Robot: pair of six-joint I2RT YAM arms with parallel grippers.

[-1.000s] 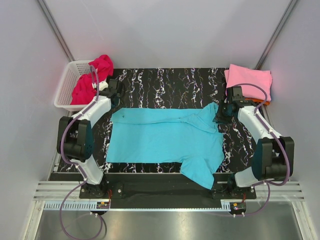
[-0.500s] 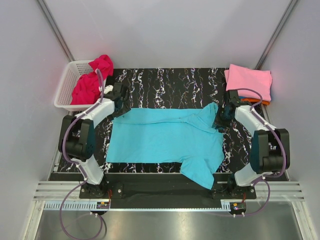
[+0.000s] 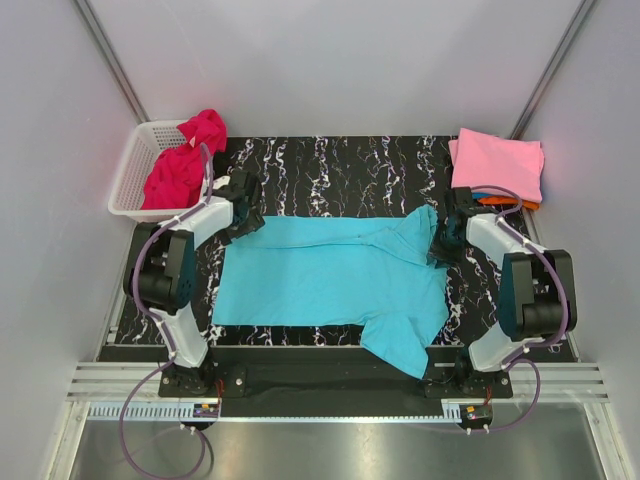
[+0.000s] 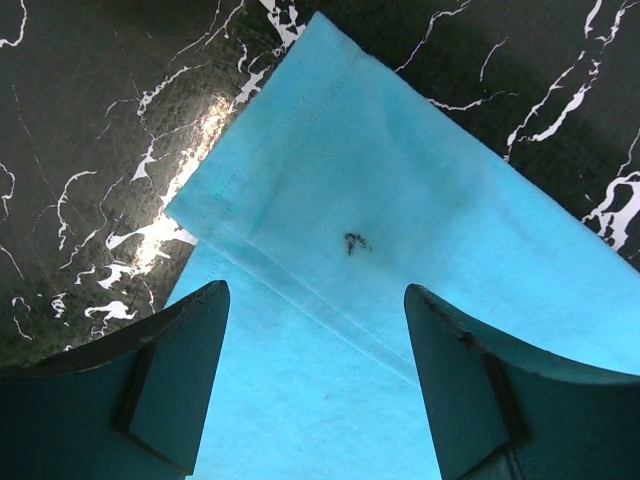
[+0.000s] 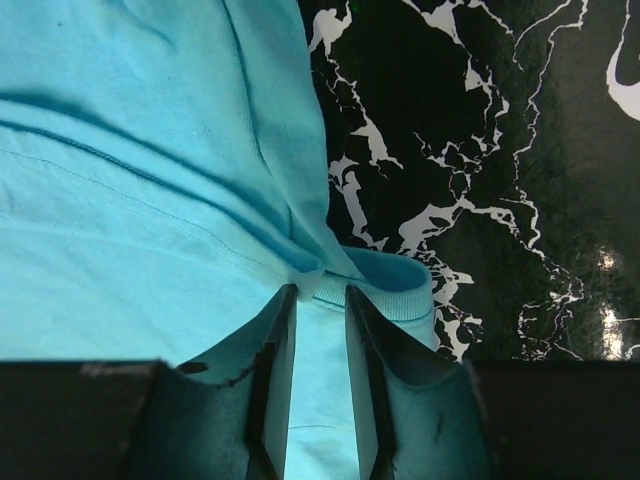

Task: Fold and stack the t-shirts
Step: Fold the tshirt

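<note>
We see left hand spread wide over a corner of the turquoise t-shirt, flat on the table, right hand narrowly parted at its collar, whether pinching we cannot tell

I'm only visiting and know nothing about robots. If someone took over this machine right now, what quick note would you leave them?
Left gripper: open, above the far left corner of the turquoise shirt, holding nothing.
Right gripper: jaws close together at that shirt's collar edge; unclear whether cloth is pinched.
The turquoise shirt lies spread on the table.
Done: a folded pink shirt tops the stack at the far right corner.
Left: fold and stack the turquoise shirt, then the magenta shirt waiting in the white basket.
</note>
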